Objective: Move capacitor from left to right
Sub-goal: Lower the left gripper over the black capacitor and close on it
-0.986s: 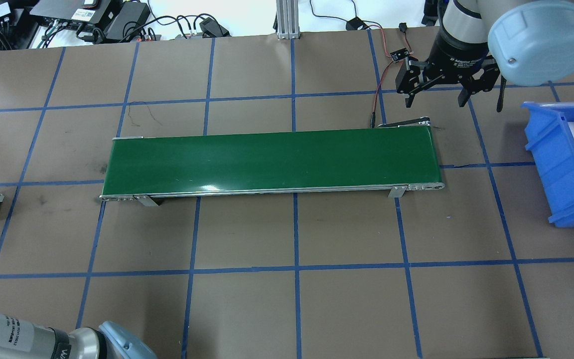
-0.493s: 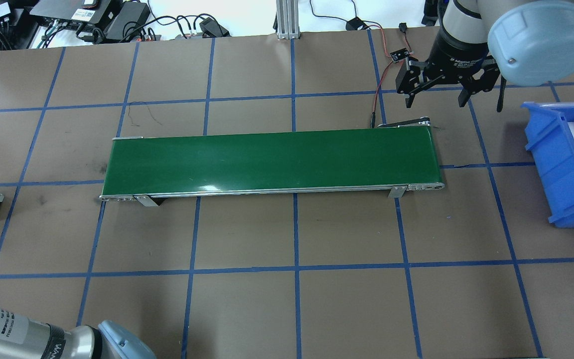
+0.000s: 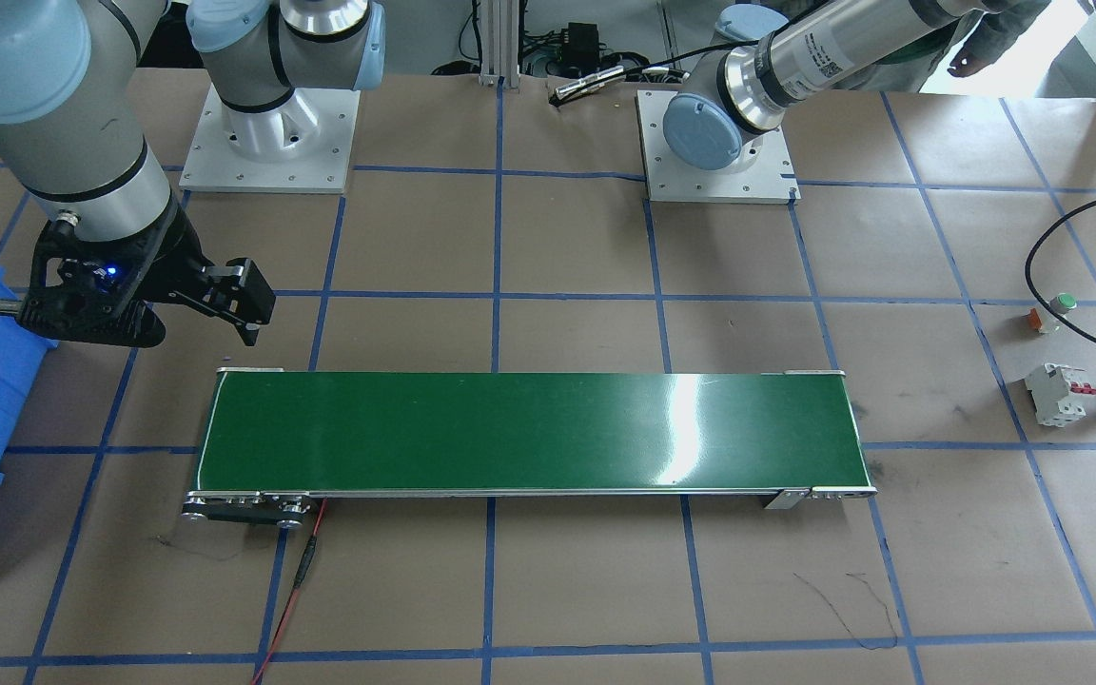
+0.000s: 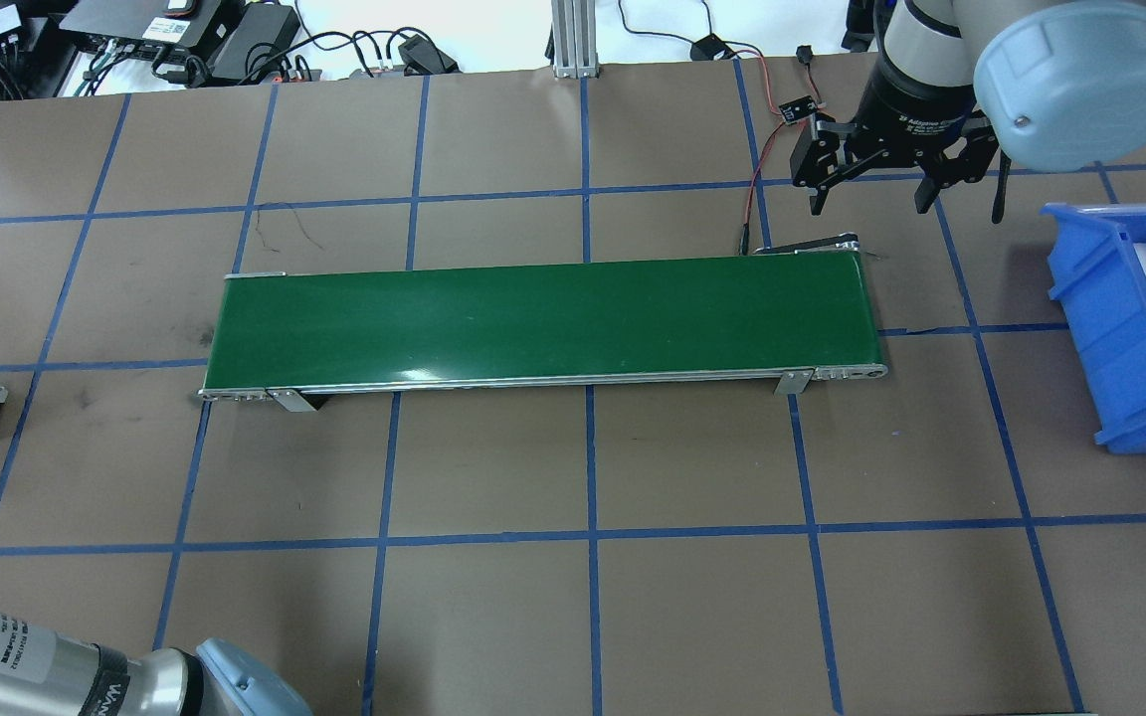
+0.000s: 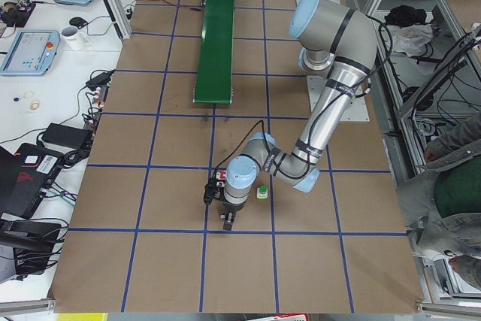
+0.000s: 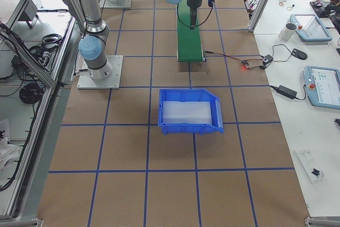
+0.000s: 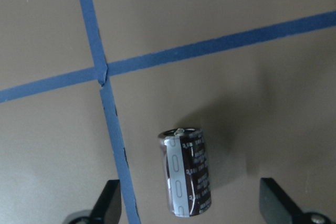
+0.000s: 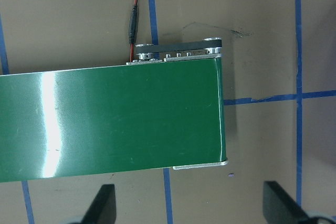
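Observation:
The capacitor (image 7: 186,170) is a dark cylindrical can with a grey stripe, lying on its side on the brown table beside a blue tape line. My left gripper (image 7: 190,205) hangs open just over it, one finger on each side and neither touching. In the exterior left view this gripper (image 5: 224,212) is low over the table's near end. My right gripper (image 4: 871,194) is open and holds nothing, hovering past the far right end of the green conveyor belt (image 4: 543,318). The right wrist view shows that belt end (image 8: 157,114) below its fingertips.
A white circuit breaker (image 3: 1054,395) with red switches and a small green-capped push button (image 3: 1052,312) sit close to the left gripper. A blue bin (image 4: 1130,328) stands at the table's right side. A red and black wire (image 4: 757,189) runs to the conveyor's far right corner.
The left arm's segment at the overhead view's bottom left has shifted slightly up. The right gripper has barely moved and stays open.

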